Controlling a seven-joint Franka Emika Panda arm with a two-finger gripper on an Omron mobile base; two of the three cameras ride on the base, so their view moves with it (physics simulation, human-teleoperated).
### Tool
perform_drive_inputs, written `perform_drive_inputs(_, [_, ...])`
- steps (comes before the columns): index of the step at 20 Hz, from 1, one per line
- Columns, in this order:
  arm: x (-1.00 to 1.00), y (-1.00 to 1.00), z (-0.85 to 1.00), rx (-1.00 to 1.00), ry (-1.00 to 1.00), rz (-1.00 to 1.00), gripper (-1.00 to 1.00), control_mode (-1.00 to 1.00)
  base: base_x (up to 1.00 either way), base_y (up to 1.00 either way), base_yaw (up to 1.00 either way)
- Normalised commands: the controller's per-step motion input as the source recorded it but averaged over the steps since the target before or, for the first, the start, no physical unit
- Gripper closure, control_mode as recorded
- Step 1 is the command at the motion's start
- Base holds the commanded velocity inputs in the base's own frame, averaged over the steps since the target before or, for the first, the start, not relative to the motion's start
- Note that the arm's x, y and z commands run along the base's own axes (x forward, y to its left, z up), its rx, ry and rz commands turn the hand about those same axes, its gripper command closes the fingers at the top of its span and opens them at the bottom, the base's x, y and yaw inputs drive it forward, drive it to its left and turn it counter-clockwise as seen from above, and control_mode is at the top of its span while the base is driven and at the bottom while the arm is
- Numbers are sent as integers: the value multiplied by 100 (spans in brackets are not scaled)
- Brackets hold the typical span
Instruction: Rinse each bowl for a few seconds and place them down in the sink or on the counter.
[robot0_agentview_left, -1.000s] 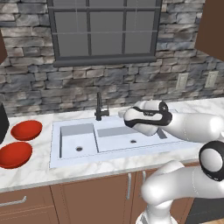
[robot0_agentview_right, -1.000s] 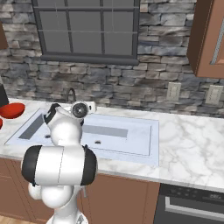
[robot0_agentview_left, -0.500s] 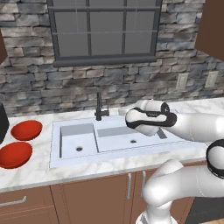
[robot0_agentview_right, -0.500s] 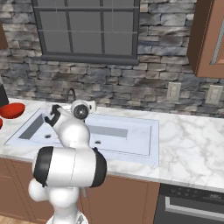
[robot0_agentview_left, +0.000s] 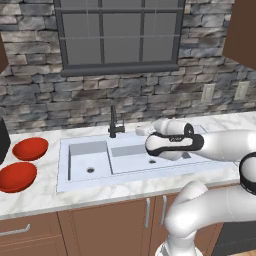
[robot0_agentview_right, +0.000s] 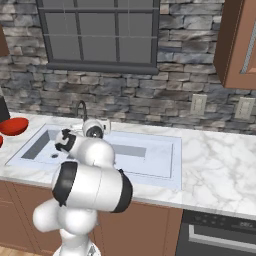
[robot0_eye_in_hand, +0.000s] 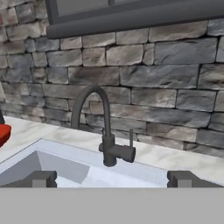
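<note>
My gripper (robot0_eye_in_hand: 109, 178) gapes wide, empty; the bowls (robot0_agentview_left: 24, 162) at the counter's (robot0_agentview_left: 35, 196) left edge look slick, so I'd pinch a rim.

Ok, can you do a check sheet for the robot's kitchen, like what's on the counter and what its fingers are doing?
Surface: white marble-look counter, veined, dry-looking.
Job's things: two glossy red round bowls on the counter left of the pale blue-grey double-basin sink, both basins bare.
Clutter: a dark appliance at the counter's far left.
Grippers: gripper with fingers wide apart, holding nothing, facing the thin dark faucet.
Cables: nothing seen.
Surroundings: grey stone wall, window, brown wooden cabinets, wall outlets.
</note>
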Motion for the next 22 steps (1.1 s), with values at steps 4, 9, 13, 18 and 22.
perform_drive_inputs(4, [1, 0, -9, 0, 0, 0, -100, -100, 0, 0, 0])
perform_drive_inputs(9, [4, 1, 0, 0, -4, 0, -100, -100, 0, 0, 0])
perform_drive_inputs(13, [4, 0, 0, 0, -3, 0, -100, -100, 0, 0, 0])
perform_drive_inputs(18, [7, 2, 0, 0, 0, 0, -100, -100, 0, 0, 0])
perform_drive_inputs(22, [9, 4, 0, 0, 3, 0, -100, -100, 0, 0, 0])
